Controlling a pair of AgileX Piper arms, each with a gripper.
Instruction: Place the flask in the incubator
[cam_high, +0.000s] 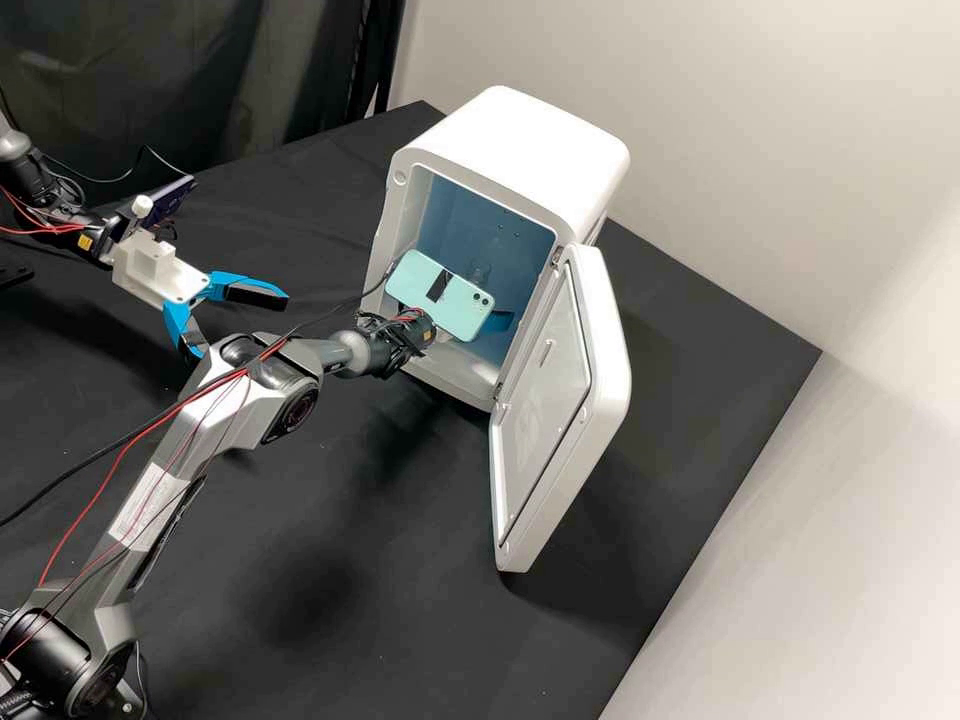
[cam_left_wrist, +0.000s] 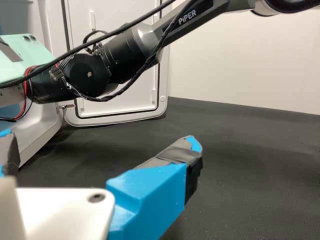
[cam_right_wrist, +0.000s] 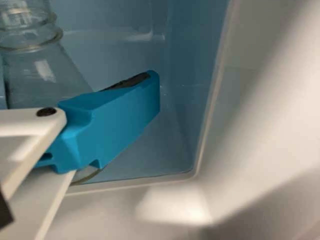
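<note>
While the flask (cam_right_wrist: 30, 75) is seen inside the incubator (cam_high: 520, 150) | right gripper (cam_right_wrist: 75, 95): hold cannot be told | left gripper (cam_high: 238, 322): spread apart | risk: flask toppled if snagged on withdrawal.

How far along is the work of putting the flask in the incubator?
Done: the incubator door stands open and the flask is already inside the blue chamber. In hand: the right arm reaches in beside it; whether it grips the flask, I cannot tell. The left gripper hangs open over the bench. Remaining: probably release, then draw the arm out.
</note>
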